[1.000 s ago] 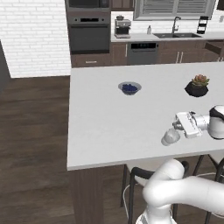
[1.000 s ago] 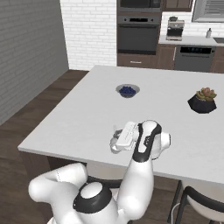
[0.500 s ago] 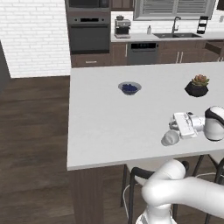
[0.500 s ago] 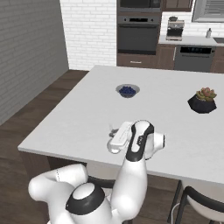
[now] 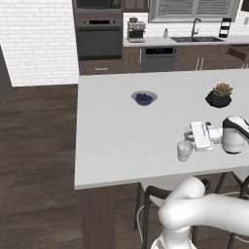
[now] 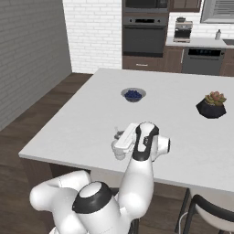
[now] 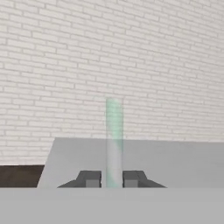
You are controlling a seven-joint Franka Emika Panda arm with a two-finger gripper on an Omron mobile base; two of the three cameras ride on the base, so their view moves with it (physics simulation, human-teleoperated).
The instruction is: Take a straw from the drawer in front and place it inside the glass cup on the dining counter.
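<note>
Gripper (image 7: 112, 178) clamped on straw (image 7: 113, 140), held upright above white tabletop (image 5: 112, 136); glass cup (image 5: 184, 150) stood just below and beside fingertips near front edge; best keep straw upright, centre over rim, lower slowly, then release; bowl (image 5: 144, 97) farther back, clear.

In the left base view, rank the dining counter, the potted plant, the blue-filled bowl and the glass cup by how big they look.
1. dining counter, far the largest.
2. potted plant, then grey bowl: the plant looks clearly bigger.
3. glass cup, smallest, although it stands nearer the camera.
</note>
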